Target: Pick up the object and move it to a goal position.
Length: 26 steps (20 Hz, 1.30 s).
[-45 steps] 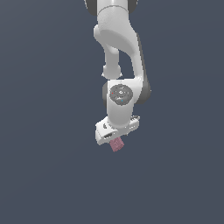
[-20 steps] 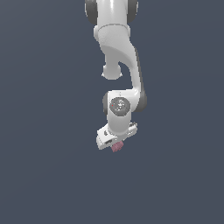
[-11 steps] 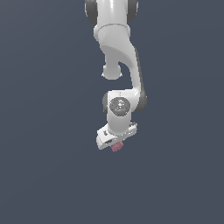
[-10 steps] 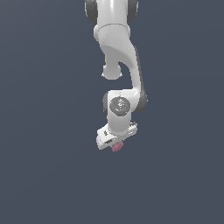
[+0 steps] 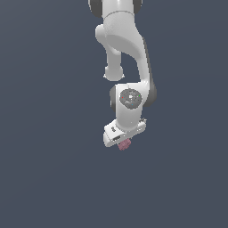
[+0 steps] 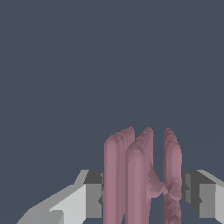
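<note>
The object is a small dusty-pink ridged block [image 5: 124, 144]. In the exterior view it sticks out just below the white hand of the arm, near the middle of the picture. My gripper [image 5: 123, 141] is shut on it and holds it in the air. In the wrist view the block [image 6: 140, 179] fills the space between the two fingers [image 6: 92, 193], which press on its two sides. Its tall pink ridges hide the gap between the fingers.
The white arm [image 5: 127, 53] reaches down from the top of the exterior view. Around it is only a plain dark grey-blue background, with no surface, edge or goal marker to be seen.
Over two seconds the hand with the block has shifted slightly and the arm's upper links have changed pose. In the last second the hand and block have moved slightly up and to the right.
</note>
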Tool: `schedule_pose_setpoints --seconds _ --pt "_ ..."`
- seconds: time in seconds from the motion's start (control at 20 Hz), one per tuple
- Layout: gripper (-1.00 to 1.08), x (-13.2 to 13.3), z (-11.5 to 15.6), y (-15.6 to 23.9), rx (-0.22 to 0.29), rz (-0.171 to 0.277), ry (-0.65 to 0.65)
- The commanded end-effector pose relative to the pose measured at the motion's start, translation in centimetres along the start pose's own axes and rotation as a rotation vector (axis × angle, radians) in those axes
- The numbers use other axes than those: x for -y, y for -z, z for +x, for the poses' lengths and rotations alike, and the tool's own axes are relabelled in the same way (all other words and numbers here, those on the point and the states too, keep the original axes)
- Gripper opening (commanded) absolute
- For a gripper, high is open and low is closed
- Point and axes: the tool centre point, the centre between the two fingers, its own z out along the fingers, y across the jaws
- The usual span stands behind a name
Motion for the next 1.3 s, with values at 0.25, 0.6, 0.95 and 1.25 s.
schedule_pose_setpoints --seconds 0.25,0.6,0.95,1.25 --pt "-1.00 4.8 0.4 6.4 -0.001 -0.001 0.001" --pt "-1.00 10.1 1.0 13.4 -0.001 -0.002 0.001" --pt "-1.00 15.2 1.6 20.3 -0.001 -0.002 0.001" --pt "-1.00 18.5 2.2 24.9 -0.001 -0.001 0.001"
